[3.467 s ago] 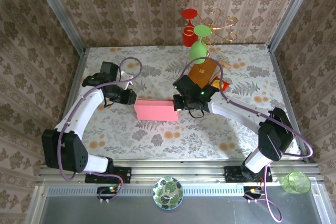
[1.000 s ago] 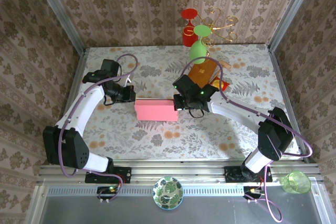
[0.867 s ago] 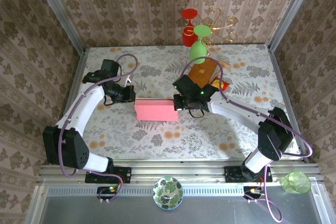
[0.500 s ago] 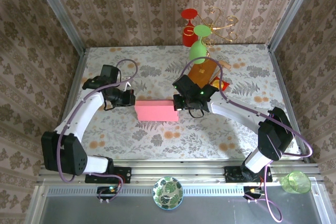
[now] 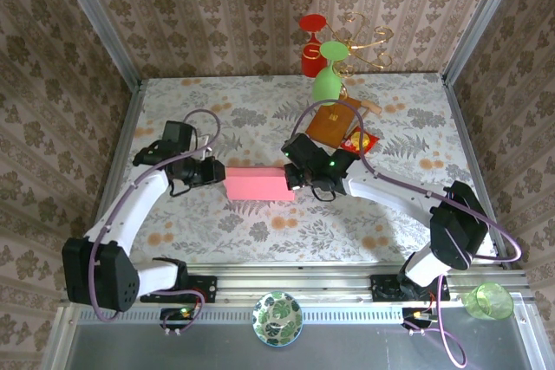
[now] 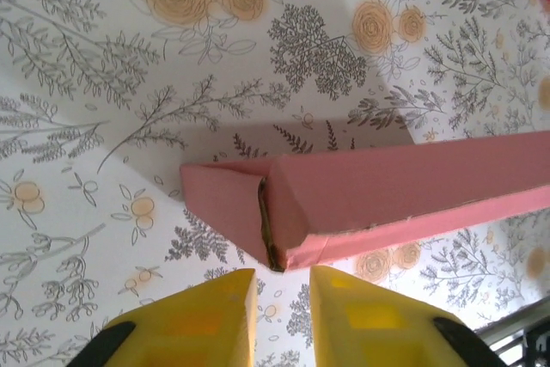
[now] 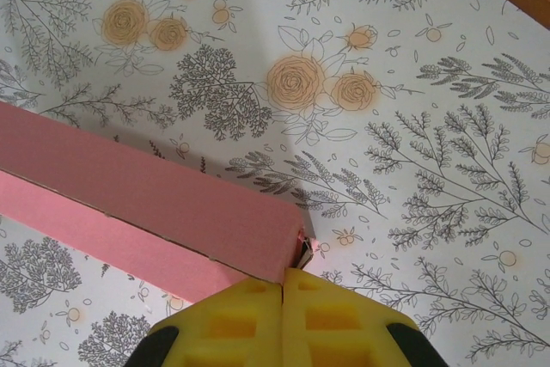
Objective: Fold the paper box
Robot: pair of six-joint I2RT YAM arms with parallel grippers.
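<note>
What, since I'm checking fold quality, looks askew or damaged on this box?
Two spots. In the left wrist view the paper box shows a dark gaping seam at its end, where the flap is not flush. In the right wrist view a small tab pokes out at its corner, beside the right gripper.

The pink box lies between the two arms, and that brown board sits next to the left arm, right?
Not quite. In the top external view the brown board sits next to the right arm, not the left. The pink box does lie between the two arms.
</note>
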